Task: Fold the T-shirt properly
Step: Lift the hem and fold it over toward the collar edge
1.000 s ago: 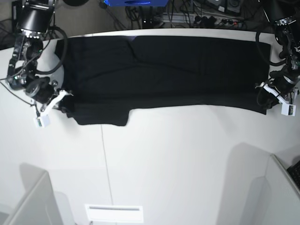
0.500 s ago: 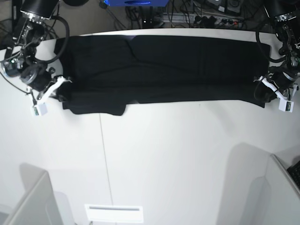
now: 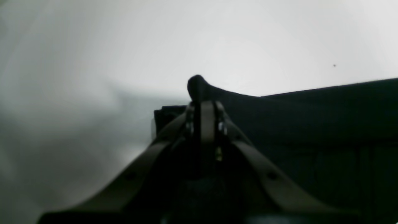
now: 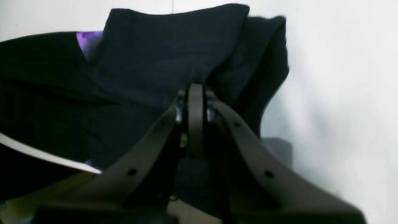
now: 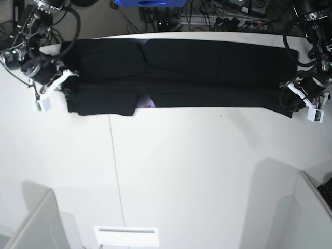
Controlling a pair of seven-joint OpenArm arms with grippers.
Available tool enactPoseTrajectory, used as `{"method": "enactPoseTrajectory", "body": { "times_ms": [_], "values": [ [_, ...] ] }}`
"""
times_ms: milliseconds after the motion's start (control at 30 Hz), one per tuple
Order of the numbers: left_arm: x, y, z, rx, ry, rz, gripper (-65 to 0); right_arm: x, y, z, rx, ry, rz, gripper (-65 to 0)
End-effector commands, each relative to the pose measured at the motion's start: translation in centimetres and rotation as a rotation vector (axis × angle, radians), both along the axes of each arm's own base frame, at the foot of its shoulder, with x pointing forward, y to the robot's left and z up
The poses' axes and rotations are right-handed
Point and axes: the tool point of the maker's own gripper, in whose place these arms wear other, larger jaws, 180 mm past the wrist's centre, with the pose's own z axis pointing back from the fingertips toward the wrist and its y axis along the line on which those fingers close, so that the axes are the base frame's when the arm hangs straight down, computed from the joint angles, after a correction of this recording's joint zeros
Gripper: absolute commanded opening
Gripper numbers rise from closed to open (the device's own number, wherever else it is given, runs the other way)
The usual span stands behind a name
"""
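The black T-shirt lies as a long band across the far part of the white table, its front edge lifted at both ends. A bit of purple print peeks out under that edge. On the base view's right, my left gripper is shut on the shirt's end; in the left wrist view a nub of the T-shirt sticks out past the left gripper. My right gripper on the left is shut on the other end, with the T-shirt bunched over the right gripper and purple print showing.
Cables and a blue device crowd the far table edge behind the shirt. A seam runs down the tabletop. Grey partitions stand at the near left and near right, with a white slot at the front edge.
Both grippers have carried the shirt's front edge toward the far side of the table. The band of cloth has grown narrower, and a purple patch has come into view.
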Motion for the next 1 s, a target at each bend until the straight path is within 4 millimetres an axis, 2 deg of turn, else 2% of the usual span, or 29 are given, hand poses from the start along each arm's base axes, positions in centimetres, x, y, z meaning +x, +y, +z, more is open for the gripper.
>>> {"method": "enactPoseTrajectory", "body": {
  "times_ms": [0, 233, 400, 967],
  "values": [
    [0.4, 0.4, 1.2, 0.019, -0.035, -0.010, -65.0, 0.6, -0.2, 1.1, -0.009, -0.047, 0.003, -65.0],
    [-0.4, 0.5, 0.6, 0.020, -0.010, -0.009, -65.0, -1.2, 1.5, 1.3, 0.000, -0.029, 0.017, -65.0],
    [-0.5, 0.6, 0.4, 0.019, -0.003, -0.006, -65.0, -2.1, 1.6, 0.8, 0.002, -0.008, 0.015, -65.0],
    [-0.3, 1.1, 0.8, 0.038, -0.005, -0.011, -65.0, -1.9, 1.3, 1.0, -0.010, -0.010, 0.019, -65.0]
  ]
}}
